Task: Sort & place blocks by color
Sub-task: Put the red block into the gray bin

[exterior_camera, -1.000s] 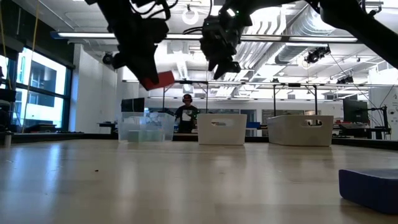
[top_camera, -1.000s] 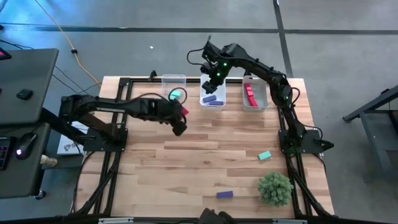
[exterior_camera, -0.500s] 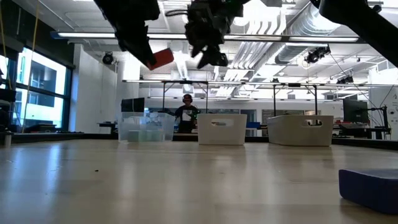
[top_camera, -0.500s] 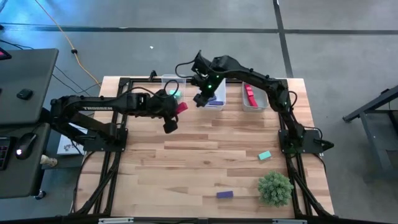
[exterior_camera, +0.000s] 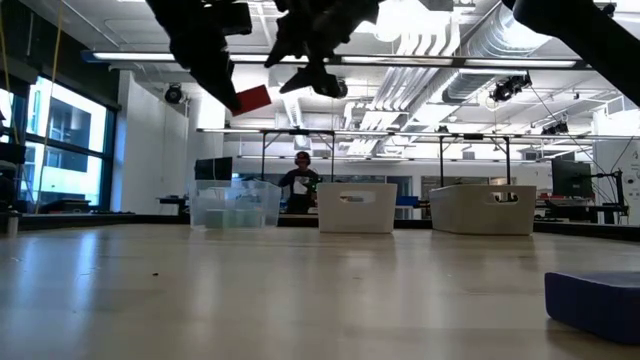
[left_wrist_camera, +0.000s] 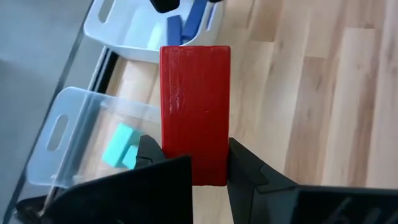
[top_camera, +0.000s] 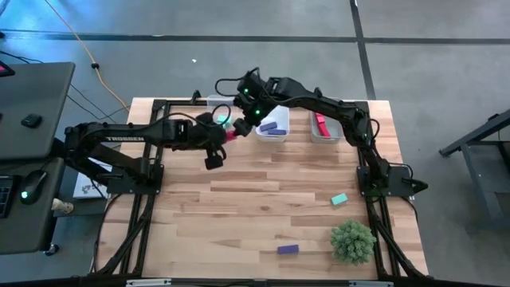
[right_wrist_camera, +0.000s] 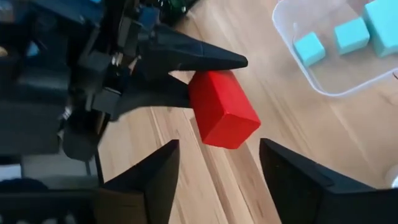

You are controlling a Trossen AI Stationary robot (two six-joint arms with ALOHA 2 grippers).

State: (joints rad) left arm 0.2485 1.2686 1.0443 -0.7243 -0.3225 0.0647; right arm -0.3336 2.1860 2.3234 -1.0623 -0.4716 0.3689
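My left gripper point(top_camera: 226, 137) is lifted above the table's far half, near the bins, and shut on a red bar block point(left_wrist_camera: 194, 106) point(top_camera: 232, 134) point(exterior_camera: 252, 98). My right gripper point(right_wrist_camera: 214, 180) point(top_camera: 244, 121) is open and faces the block's free end point(right_wrist_camera: 222, 112). Its fingers stand on either side of that end, a little short of it, and touch nothing. The clear bin point(top_camera: 222, 105) holds teal blocks point(right_wrist_camera: 348, 34). The middle bin point(top_camera: 273, 126) holds purple blocks and the right bin point(top_camera: 325, 123) holds red ones. A teal block point(top_camera: 339, 199) and a purple block point(top_camera: 288, 249) lie flat on the table. My left gripper pinches the red bar's end nearest its wrist point(left_wrist_camera: 194, 171) between its two fingers point(left_wrist_camera: 245, 165), one on each long side. The fingers lie along the bar, which sticks out beyond the fingertips toward the bins. The bar is lifted clear of the table.
A fuzzy green plant ball point(top_camera: 352, 241) sits near the table's near right corner, beside the loose purple block point(exterior_camera: 595, 300). The three bins stand in a row along the far edge point(exterior_camera: 357, 208). A person stands in the room beyond the table.
My right gripper has left the middle bin and moved toward the table's left, up to the red block's free end. My left gripper has carried the red block upward and slightly toward the far-left, staying shut on it.
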